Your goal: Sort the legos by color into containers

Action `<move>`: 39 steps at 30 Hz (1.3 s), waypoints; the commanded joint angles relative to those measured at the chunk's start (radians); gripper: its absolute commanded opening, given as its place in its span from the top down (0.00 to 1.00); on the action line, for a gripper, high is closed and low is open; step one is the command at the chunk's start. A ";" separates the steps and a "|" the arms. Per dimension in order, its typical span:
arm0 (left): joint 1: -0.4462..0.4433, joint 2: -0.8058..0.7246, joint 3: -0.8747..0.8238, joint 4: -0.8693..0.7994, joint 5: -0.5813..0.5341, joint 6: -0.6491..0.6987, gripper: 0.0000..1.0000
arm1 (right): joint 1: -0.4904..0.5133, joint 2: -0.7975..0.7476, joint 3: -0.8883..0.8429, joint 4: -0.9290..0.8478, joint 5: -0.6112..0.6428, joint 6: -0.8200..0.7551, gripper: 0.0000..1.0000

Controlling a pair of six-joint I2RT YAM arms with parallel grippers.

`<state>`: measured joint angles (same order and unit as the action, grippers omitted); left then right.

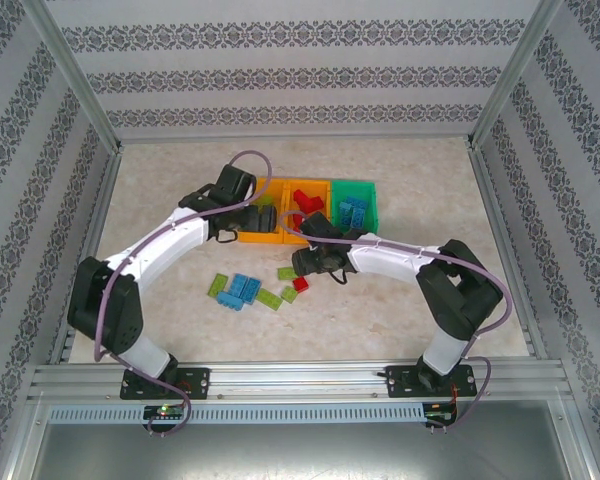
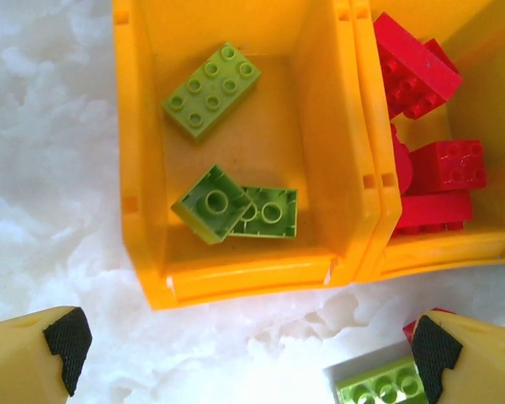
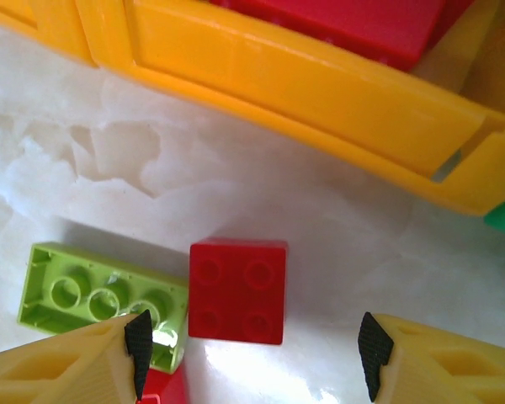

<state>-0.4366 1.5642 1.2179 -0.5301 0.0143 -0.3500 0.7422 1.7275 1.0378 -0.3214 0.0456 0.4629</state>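
**Right gripper straddles a red brick, with a lime brick crowding 1 finger**

The right gripper (image 3: 254, 358) is partly open and holds nothing. The red brick (image 3: 237, 290) lies on the desk (image 3: 109, 168) between its 2 fingers and slightly ahead of the tips, toward the bins. This brick is square with 4 studs, so it has no long axis to line up with. It sits closer to 1 finger than the other.

On that closer side, a lime brick (image 3: 101, 295) lies just beside the red one, perhaps touching it. Its long axis points at the red brick, and its near corner sits right at that fingertip. In my judgement, a straight descent risks landing the finger on the lime brick or pinching both bricks.

The middle bin (image 3: 320, 84), which already holds red bricks, stands just beyond, so the carry is short.

The left gripper (image 2: 248, 353) is wide and also empty. It hovers at the front of the left bin (image 2: 143, 210), which holds 3 lime bricks, and it is farther from the red brick. The green bin (image 1: 355, 205) holds blue bricks. More loose bricks (image 1: 242, 290) lie nearer the arm bases.
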 commanded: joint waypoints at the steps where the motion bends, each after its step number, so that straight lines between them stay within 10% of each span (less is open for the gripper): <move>1: 0.004 -0.042 -0.060 0.000 -0.030 -0.031 0.01 | 0.004 0.028 0.027 0.002 0.030 0.025 0.32; 23: 0.005 -0.104 -0.143 -0.004 -0.039 -0.042 0.01 | -0.004 -0.001 -0.066 -0.006 0.070 0.049 0.61; 33: 0.004 -0.116 -0.162 0.004 -0.014 -0.043 0.01 | -0.002 0.022 -0.031 -0.002 0.075 0.035 0.46; 39: 0.003 -0.154 -0.194 0.007 -0.028 -0.044 0.00 | -0.001 0.066 0.005 -0.031 0.084 0.029 0.63</move>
<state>-0.4366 1.4494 1.0382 -0.5304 -0.0067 -0.3763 0.7418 1.7706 1.0225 -0.3241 0.0986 0.4915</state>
